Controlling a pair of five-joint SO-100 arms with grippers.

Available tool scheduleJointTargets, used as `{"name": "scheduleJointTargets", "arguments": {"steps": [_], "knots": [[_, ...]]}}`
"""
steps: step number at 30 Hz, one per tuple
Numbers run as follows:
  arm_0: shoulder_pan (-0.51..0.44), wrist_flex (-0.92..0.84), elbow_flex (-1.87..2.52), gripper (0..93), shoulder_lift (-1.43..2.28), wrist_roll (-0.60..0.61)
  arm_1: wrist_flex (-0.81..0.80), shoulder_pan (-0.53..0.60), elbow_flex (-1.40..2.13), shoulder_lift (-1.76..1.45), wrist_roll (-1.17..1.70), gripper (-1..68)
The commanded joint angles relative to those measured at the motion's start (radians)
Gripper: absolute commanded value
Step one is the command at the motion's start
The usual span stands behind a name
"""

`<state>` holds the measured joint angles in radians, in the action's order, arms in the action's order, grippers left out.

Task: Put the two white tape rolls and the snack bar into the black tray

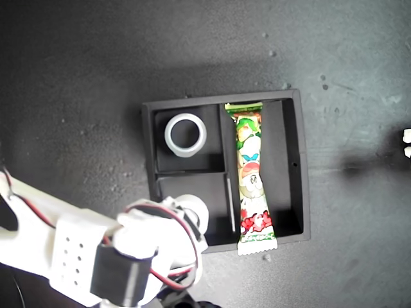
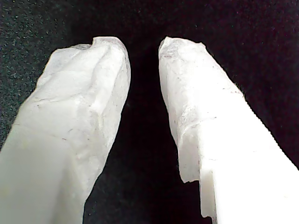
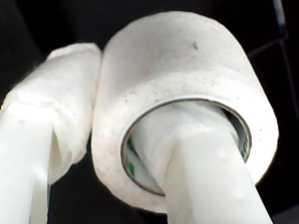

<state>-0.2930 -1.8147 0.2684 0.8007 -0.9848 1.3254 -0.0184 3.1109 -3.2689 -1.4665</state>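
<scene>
Your second gripper [image 3: 117, 140] grips the thicker tape roll [image 3: 187, 93], one finger through its core and one outside its wall. In the exterior view this roll [image 1: 192, 208] hangs at the lower left of the black tray [image 1: 302, 160], just above the free small compartment [image 1: 192, 186]. The snack bar [image 1: 252, 173] and the wide-hole roll [image 1: 185, 135] already lie inside. Your first gripper [image 2: 145, 70] has its fingers apart and empty.

In the exterior view, my second gripper [image 1: 192, 215] and its arm cover most of the thicker tape roll [image 1: 194, 208] and part of the black tray [image 1: 292, 96] — the arm runs off the frame edge. Something white [image 1: 406, 142] at the exterior view's right edge is cut off — unidentifiable.
</scene>
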Motion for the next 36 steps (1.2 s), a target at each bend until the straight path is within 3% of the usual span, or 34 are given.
{"name": "scheduleJointTargets", "arguments": {"steps": [1, 7, 18, 29, 36], "knots": [[-0.018, -0.017, -0.086, 0.3, -0.023, 0.002, 0.009, -0.002, 0.012, 0.006, -0.002, 4.4], [-0.025, -0.017, -0.087, 10.9, -0.025, -0.008, 0.009, -0.002, 0.012, 0.006, -0.002, 4.4], [-0.037, -0.018, 0.012, 13.2, 0.101, -0.012, 0.009, -0.002, 0.012, 0.006, -0.002, 4.4], [0.127, -0.003, 0.922, 2.8, 0.963, -0.066, 0.015, -0.052, 0.012, -0.081, 0.018, 4.4], [0.245, 0.212, 1.577, 0.0, 1.382, -0.097, 0.015, -0.084, 0.012, -0.081, 0.018, 4.4]]}}
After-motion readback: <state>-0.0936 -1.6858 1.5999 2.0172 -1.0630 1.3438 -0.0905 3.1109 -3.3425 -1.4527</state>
